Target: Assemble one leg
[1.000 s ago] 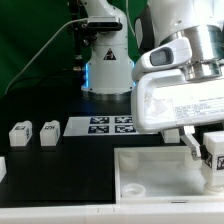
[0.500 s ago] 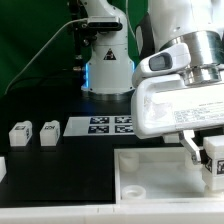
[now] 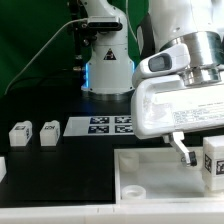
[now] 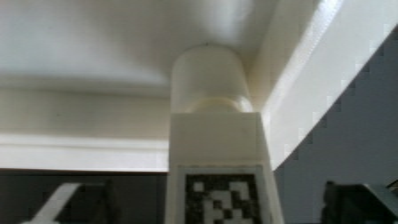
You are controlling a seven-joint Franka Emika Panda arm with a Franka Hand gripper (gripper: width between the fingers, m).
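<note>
A white leg (image 3: pixel 213 165) with a black-and-white tag stands upright at the corner of the white tray (image 3: pixel 150 172) on the exterior view's right. My gripper (image 3: pixel 203 150) hangs over it with the jaws spread to either side, and one finger (image 3: pixel 180 148) stands clear of the leg. In the wrist view the leg (image 4: pixel 221 120) rises between my gripper's (image 4: pixel 217 206) dark fingertips (image 4: pixel 64 206), with a gap on each side. Two more legs (image 3: pixel 20 132) (image 3: pixel 48 132) lie on the black table at the exterior view's left.
The marker board (image 3: pixel 110 124) lies behind the tray. A further white part (image 3: pixel 2 168) shows at the exterior view's left edge. The arm's base (image 3: pixel 105 70) stands at the back in front of a green curtain.
The visible finger has moved away from the leg toward the exterior view's left, so the jaws have opened. The leg stays upright at the tray corner.
</note>
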